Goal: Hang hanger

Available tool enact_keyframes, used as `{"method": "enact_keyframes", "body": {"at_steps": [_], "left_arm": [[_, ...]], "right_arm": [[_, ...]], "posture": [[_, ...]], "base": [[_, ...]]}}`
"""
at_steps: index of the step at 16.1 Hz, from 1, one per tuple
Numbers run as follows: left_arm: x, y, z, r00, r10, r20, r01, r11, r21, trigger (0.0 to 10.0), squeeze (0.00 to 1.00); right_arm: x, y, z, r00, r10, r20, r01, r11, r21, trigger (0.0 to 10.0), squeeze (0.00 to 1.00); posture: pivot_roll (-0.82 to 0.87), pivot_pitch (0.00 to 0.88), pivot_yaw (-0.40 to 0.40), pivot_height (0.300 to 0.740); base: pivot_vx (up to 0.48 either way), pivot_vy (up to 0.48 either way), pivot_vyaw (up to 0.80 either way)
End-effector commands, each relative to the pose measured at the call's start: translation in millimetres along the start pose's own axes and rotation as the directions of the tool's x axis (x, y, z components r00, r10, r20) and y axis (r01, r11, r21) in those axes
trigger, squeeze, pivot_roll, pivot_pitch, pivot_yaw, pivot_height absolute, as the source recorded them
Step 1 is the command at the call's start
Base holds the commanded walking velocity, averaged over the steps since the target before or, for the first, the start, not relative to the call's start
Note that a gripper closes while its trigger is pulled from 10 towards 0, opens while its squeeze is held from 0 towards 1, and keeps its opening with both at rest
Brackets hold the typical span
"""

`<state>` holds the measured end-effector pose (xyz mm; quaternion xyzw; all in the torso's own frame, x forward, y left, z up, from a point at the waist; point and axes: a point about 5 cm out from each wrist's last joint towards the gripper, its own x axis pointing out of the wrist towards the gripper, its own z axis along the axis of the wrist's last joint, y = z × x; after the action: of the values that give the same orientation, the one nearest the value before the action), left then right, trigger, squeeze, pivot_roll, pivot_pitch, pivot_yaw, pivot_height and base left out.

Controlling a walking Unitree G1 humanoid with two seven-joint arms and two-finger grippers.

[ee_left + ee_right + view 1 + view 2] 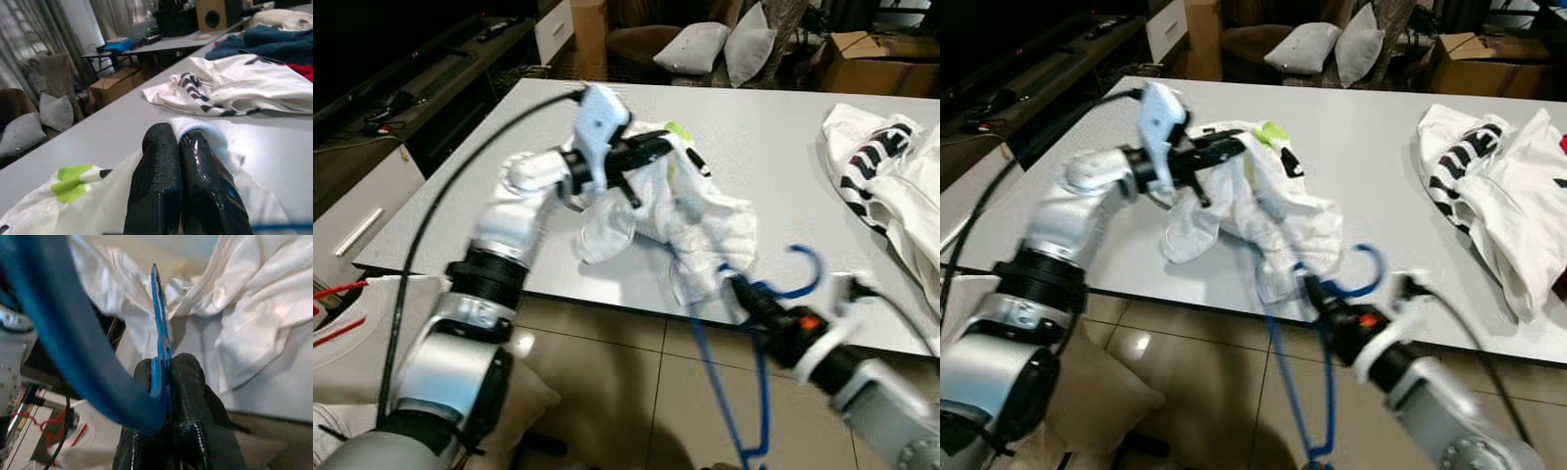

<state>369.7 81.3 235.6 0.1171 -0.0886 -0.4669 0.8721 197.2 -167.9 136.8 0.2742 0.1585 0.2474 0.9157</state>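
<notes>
- The job is at an early stage as I judge it: the white shirt (690, 211) lies crumpled on the grey table (773, 147) near its front edge, in the middle of the frame, and the blue hanger (759, 323) is not yet inside it.
- My right gripper (744, 292), at the lower right of the frame, has its fingers pressed together on the hanger close to the hook, as the right wrist view shows; the hook curls up over the table edge and the frame dangles below toward the tiled floor (607, 362).
- My left gripper (651, 149), in the upper middle of the frame, is pinching a fold of the shirt, lifting it a little off the table; in the left wrist view the two fingers (161, 191) sit tight together with cloth around them.
- Left to do: work the hanger into the shirt's neck, then hang it somewhere.
- A second striped white garment (886, 176) lies at the upper right, well apart.
</notes>
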Motion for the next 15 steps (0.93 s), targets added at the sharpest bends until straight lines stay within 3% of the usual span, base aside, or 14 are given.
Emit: {"method": "enact_keyframes", "body": {"at_steps": [1,5,8,12,15], "left_arm": [[-2.0,4.0,4.2,1.0,0.017,0.004,-0.017,1.0,0.022,0.0,0.0],[-12.3,-3.9,0.1,0.999,-0.038,-0.013,0.039,0.999,0.028,0.0,0.0],[-20.4,-6.6,-12.4,0.999,-0.002,-0.055,0.005,0.999,0.049,0.0,0.0],[-24.6,-5.1,-10.6,0.993,0.106,-0.048,-0.102,0.991,0.086,0.0,0.0],[-30.8,5.6,-13.0,0.979,0.19,-0.069,-0.182,0.976,0.117,0.0,0.0]], "right_arm": [[1.2,-0.3,1.7,1.0,-0.008,0.001,0.008,1.0,0.005,10.0,0.0],[11.4,-11.7,14.5,0.997,-0.054,0.061,0.05,0.996,0.076,10.0,0.0],[17.4,-12.9,23.1,0.996,-0.03,0.081,0.019,0.992,0.126,10.0,0.0],[20.6,-19.3,19.4,0.996,-0.078,0.051,0.062,0.964,0.257,10.0,0.0],[14.3,-24.2,18.8,0.974,-0.208,0.088,0.164,0.92,0.357,10.0,0.0]], "posture": [[-0.2,0.0,0.07,0.74],[-0.19,0.0,0.029,0.74],[-0.18,0.0,-0.01,0.74],[-0.16,0.0,-0.07,0.74],[-0.16,0.0,-0.067,0.74]], "base": [[0.0,0.0,0.0],[0.0,0.0,0.0],[0.0,0.0,0.0],[0.0,0.0,0.0],[0.0,0.0,0.0]]}}
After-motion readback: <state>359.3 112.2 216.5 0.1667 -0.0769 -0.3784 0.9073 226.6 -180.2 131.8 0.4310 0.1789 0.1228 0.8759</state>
